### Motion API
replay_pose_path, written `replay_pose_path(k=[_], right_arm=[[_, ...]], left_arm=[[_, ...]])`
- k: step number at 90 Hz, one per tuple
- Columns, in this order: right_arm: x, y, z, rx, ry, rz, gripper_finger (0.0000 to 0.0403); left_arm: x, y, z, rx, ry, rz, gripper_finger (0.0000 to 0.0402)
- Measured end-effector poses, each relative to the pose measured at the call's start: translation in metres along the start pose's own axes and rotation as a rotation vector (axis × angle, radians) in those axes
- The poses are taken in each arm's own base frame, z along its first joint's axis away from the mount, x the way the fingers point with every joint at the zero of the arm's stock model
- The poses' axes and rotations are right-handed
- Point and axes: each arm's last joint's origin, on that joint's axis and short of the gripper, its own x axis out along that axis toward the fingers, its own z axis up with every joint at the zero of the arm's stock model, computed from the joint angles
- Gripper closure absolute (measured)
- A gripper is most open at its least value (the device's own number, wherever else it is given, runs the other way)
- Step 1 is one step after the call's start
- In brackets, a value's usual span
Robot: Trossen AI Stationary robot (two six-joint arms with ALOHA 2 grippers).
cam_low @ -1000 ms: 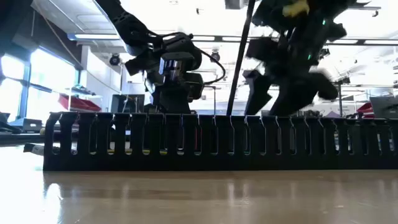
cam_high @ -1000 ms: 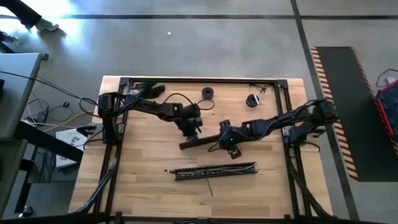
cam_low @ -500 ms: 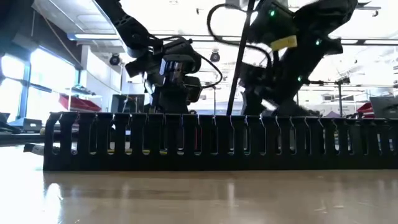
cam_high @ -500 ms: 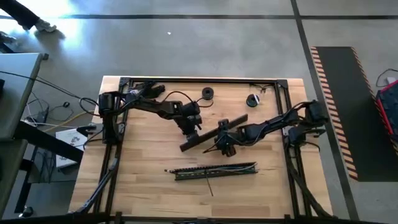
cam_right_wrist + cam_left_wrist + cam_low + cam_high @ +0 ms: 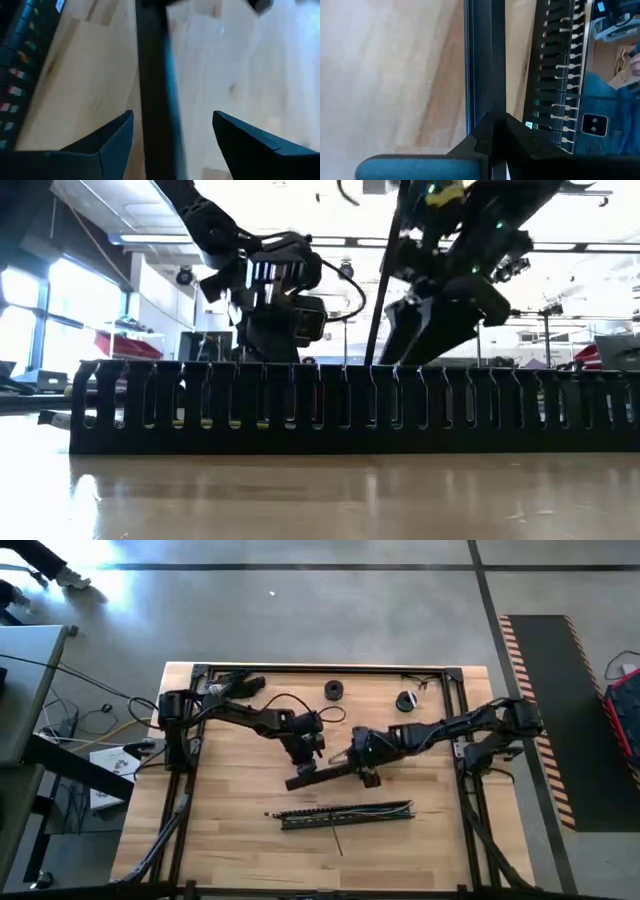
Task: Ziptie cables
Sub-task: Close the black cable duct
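Note:
The cables (image 5: 385,808) lie as thin pale wires inside the long black slotted channel (image 5: 345,813), which rests on the table near its front. Behind the channel a plain black bar (image 5: 325,776) stretches left to right. My left gripper (image 5: 308,762) is shut on this bar. My right gripper (image 5: 362,774) is open over the bar's right part. In the right wrist view the bar (image 5: 152,75) runs between its two fingers (image 5: 112,137) with a gap on each side. The low view shows the channel (image 5: 340,410) in front of both arms. My left gripper pinches the black bar (image 5: 485,107) between its two shut fingers (image 5: 520,142), toward the bar's left end. In the wrist view the bar runs straight on from the fingers, along them. Whether the bar is clear of the table cannot be told.
A black ring (image 5: 333,690) and a small round thing (image 5: 406,700) sit at the far edge. A thin straight dark line (image 5: 338,838) lies in front of the channel. A black frame (image 5: 320,668) borders the table.
The black bar's right end swung toward the table's far edge and has come back, so the bar lies nearly left to right again. Its left part stayed in my left gripper. My right gripper has shifted a little toward the far edge.

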Motion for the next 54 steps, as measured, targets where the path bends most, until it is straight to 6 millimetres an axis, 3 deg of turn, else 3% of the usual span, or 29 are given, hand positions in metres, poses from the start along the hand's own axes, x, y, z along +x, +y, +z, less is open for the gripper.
replay_pose_path(k=[18, 43, 54], right_arm=[[0.007, -0.018, -0.017, 0.11, 0.073, 0.145, 0.0255], [0.014, -0.018, -0.028, 0.133, 0.16, 0.198, 0.0385], [0.012, -0.022, -0.031, 0.189, 0.155, 0.253, 0.0394]], left_arm=[[0.004, -0.004, -0.002, 0.016, -0.011, 0.044, 0.0386], [-0.001, -0.006, 0.001, 0.119, -0.044, 0.092, 0.0368], [-0.02, -0.01, 0.005, 0.159, -0.102, 0.131, 0.033]])
